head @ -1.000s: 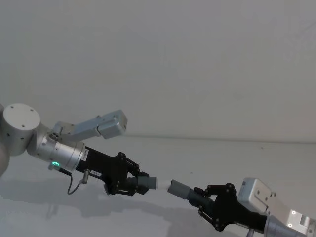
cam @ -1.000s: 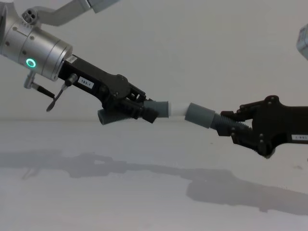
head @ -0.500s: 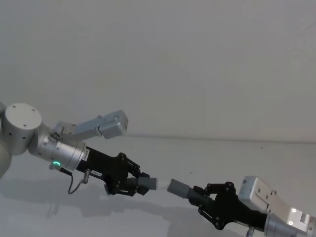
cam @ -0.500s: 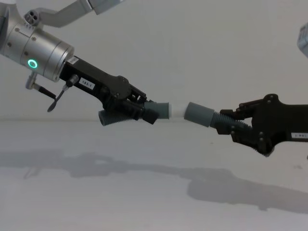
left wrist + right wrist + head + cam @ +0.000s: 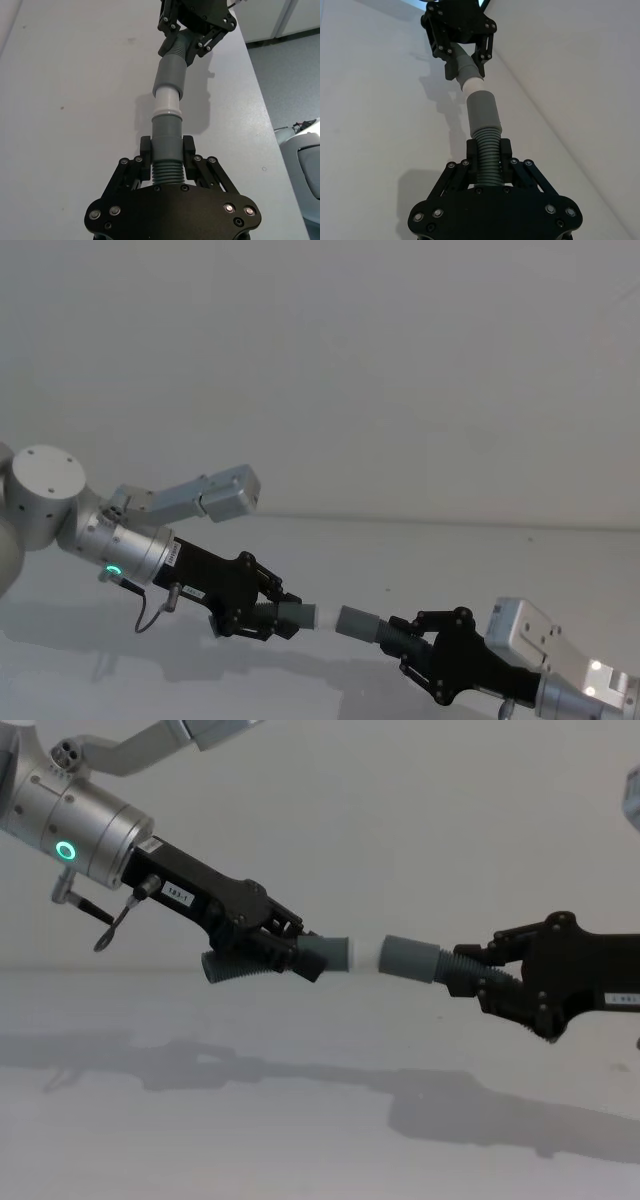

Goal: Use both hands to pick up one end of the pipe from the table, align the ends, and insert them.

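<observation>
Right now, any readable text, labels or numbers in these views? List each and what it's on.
"183-1": small white sticker on the black plastic left gripper, on its body near the silver wrist, chest view. The last digits are small, so treat this as a likely reading.
Small white sticker on the black plastic right gripper, at the right edge of the chest view: too small to read.
Dark grey ribbed hose pieces and matte white table: no markings seen.

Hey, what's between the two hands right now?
Only the pipe pieces: the left hand holds the one with the whitish tip, the right hand the one with the grey cuff. In the chest view, tip meets cuff above the table.
</observation>
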